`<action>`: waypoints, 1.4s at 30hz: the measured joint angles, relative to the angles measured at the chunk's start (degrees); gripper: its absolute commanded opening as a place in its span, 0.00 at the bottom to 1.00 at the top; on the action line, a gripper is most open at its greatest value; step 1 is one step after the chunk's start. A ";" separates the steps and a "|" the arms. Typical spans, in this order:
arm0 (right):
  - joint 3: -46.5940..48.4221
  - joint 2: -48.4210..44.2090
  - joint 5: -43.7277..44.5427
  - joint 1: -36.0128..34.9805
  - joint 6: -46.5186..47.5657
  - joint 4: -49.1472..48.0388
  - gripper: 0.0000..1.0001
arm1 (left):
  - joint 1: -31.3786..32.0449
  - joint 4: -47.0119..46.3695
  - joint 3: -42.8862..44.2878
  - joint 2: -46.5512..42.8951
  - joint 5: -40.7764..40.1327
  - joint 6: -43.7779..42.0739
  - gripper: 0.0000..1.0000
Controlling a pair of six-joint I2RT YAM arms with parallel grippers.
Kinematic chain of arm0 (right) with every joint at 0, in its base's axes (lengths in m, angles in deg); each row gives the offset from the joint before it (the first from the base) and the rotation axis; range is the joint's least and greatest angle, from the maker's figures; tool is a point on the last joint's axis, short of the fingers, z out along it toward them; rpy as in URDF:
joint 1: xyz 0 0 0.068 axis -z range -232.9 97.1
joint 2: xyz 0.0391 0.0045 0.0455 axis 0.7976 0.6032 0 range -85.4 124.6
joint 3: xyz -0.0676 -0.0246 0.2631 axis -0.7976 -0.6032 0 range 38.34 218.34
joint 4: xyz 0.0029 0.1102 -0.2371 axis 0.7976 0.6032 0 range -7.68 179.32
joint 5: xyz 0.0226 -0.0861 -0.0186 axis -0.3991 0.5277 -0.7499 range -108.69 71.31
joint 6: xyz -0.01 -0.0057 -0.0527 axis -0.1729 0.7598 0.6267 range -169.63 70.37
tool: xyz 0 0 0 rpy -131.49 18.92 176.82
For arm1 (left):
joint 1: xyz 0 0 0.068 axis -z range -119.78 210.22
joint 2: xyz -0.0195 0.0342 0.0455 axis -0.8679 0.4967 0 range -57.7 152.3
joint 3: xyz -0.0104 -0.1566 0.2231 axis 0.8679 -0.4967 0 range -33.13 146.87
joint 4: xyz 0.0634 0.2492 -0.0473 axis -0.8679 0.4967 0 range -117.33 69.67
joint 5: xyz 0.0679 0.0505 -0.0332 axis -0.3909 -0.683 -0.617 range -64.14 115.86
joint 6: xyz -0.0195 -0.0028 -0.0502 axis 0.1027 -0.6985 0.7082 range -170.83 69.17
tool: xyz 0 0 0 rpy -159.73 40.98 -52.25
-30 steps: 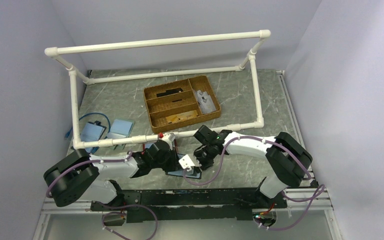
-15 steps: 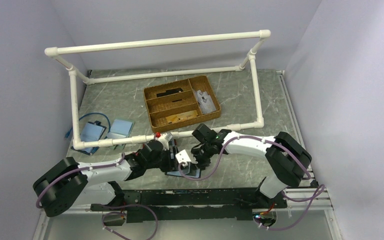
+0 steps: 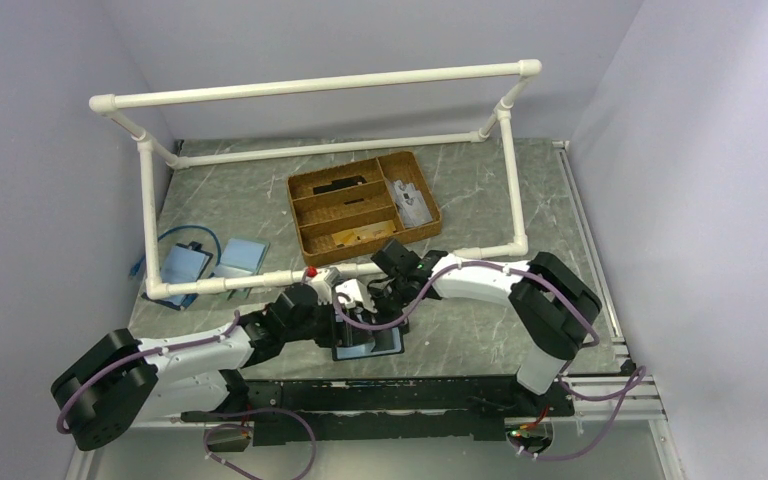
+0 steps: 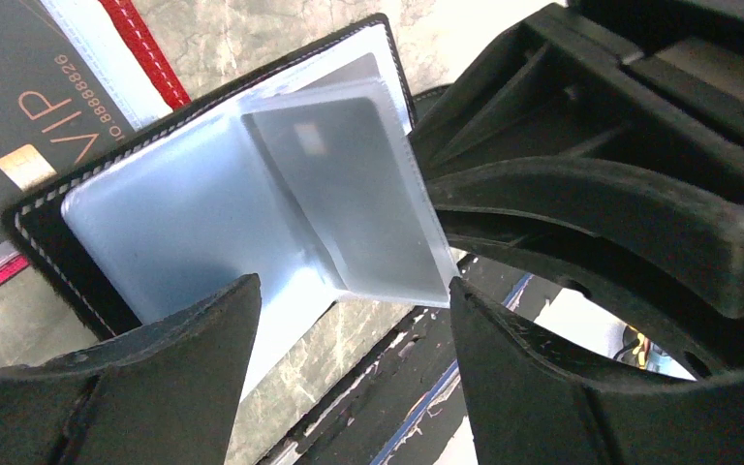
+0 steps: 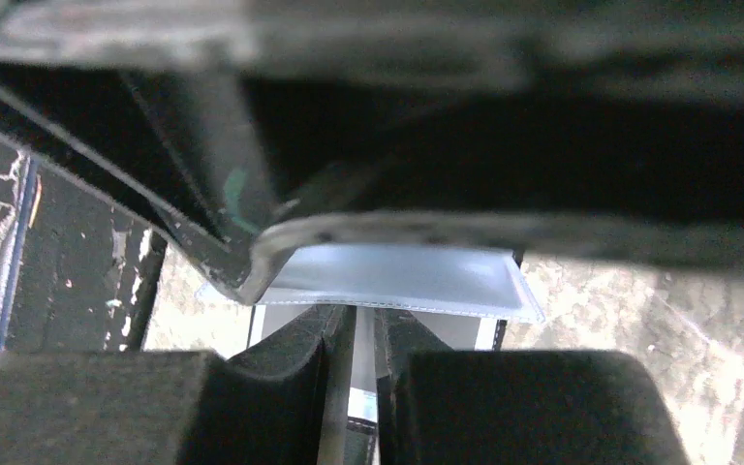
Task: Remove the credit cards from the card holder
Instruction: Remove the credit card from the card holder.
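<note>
Right end effector (image 5: 365,351), apparently masking card holder (image 4: 194,208)

- You'll see your left arm (image 3: 195,345) and right arm (image 3: 475,278) are built alike: glossy white link shells between bulky, rounded black joint housings.
- Thin purple cables (image 3: 380,324) loop along the outside of both arms.
- Your left gripper (image 4: 349,291) has two thick matte-black fingers (image 4: 155,387) with curved inner faces.
- Your right gripper (image 5: 363,334) has blocky black fingers (image 5: 281,387). From the left wrist view, its moulded body is ribbed and carries a small red patch.
- Both bases are bolted to a black rail (image 3: 380,395).
</note>
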 measured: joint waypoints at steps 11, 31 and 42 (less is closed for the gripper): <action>2.54 2.58 -3.56 0.00 -8.17 -1.27 0.08 | -0.09 1.97 -0.15 -3.82 0.52 -0.63 0.82; 4.31 4.17 -5.33 2.71 -12.04 -1.18 0.08 | -0.35 6.51 -0.59 -2.54 -4.24 1.97 0.00; 6.58 3.78 -13.20 8.17 -16.22 1.55 0.19 | -0.39 2.38 -4.24 -10.36 -6.58 -1.25 0.00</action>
